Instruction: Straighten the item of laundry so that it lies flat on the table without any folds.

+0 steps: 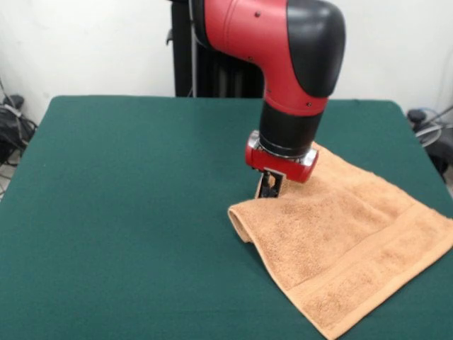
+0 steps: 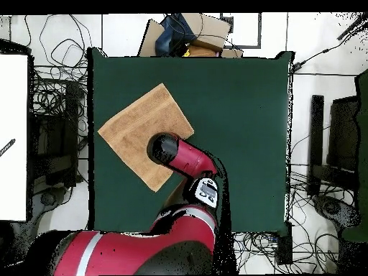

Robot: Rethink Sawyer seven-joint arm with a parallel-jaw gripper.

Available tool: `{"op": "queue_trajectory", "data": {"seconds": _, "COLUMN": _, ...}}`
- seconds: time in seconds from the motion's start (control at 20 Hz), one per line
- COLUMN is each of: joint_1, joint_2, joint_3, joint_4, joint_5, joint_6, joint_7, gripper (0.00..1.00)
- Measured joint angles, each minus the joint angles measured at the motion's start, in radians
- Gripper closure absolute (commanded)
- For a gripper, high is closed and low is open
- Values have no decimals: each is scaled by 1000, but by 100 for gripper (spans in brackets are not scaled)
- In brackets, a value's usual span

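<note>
The gripper [image 1: 270, 185] sits low at centre-right of the front view, its tips at the towel's [image 1: 347, 248] upper-left edge; it is closed, but whether on the cloth cannot be told. The towel lies at lower right, its left corner rolled under in a fold. Overhead, the arm [image 2: 183, 158] covers the towel's [image 2: 140, 129] lower-right corner on the green table [image 2: 244, 115].

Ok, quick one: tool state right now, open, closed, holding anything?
Tool: low at the towel edge beside a raised fold; it is closed, but whether it is gripping cloth cannot be told.
</note>
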Motion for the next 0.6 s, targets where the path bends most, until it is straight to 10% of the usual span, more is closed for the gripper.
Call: {"op": "queue_trajectory", "data": {"seconds": 0.6, "joint_1": 36, "joint_2": -61, "joint_3": -48, "joint_4": -33, "joint_5": 0, "joint_6": 138, "joint_7": 0, "gripper": 100}}
